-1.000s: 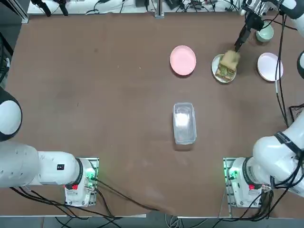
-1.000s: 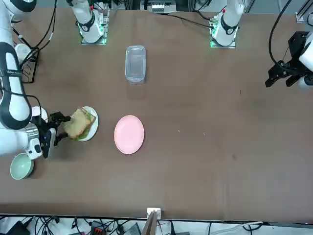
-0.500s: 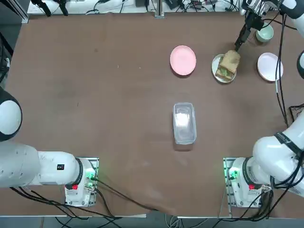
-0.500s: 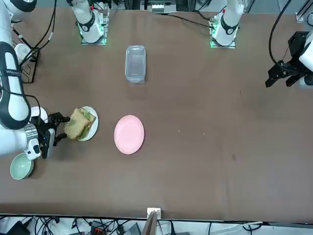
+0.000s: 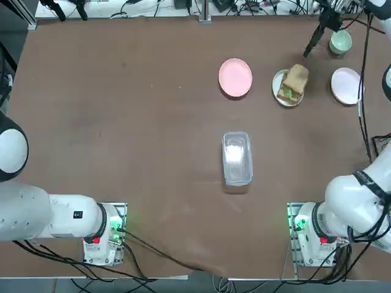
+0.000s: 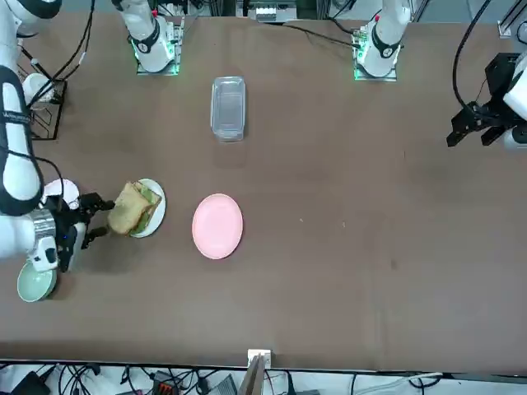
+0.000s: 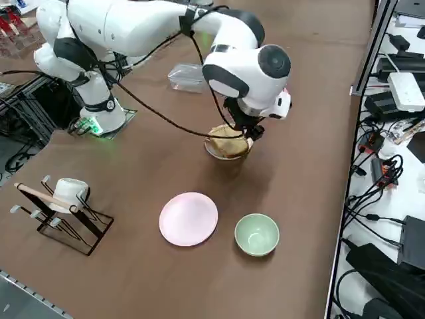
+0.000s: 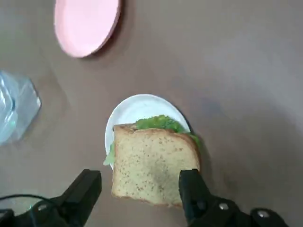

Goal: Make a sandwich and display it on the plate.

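1. Fingers (image 8: 191, 189) of the right gripper (image 8: 139, 196) are spread apart, holding nothing, clear of the sandwich (image 5: 293, 82).
2. Sandwich rests on the white plate (image 5: 278, 85), overhanging its rim.
3. Seen from overhead, the gripper hovers at the sandwich's one o'clock.

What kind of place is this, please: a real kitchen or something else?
Probably a robotics lab, not a kitchen: a bare brown table with arm bases bolted on, cables along its edge, the open right gripper just off a bread-and-lettuce sandwich on a small round white plate.
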{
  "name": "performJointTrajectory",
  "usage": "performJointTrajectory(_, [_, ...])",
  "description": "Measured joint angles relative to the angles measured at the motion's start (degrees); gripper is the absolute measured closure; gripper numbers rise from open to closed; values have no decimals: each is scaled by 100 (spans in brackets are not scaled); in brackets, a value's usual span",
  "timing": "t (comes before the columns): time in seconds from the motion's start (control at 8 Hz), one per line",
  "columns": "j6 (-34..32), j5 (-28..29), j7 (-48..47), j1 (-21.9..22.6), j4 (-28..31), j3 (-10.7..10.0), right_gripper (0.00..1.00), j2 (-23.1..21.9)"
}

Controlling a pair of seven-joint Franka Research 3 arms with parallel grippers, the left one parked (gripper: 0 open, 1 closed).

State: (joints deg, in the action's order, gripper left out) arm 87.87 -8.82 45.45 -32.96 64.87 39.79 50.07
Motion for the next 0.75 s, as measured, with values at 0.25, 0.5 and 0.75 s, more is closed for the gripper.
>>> performJointTrajectory(0.25, [9, -2, -922, -6, -190, 11, 0, -500])
performJointTrajectory(0.5, [61, -14, -1887, -32, -294, -12, 0, -1129])
performJointTrajectory(0.75, [58, -16, -3076, -50, -298, -18, 0, -1678])
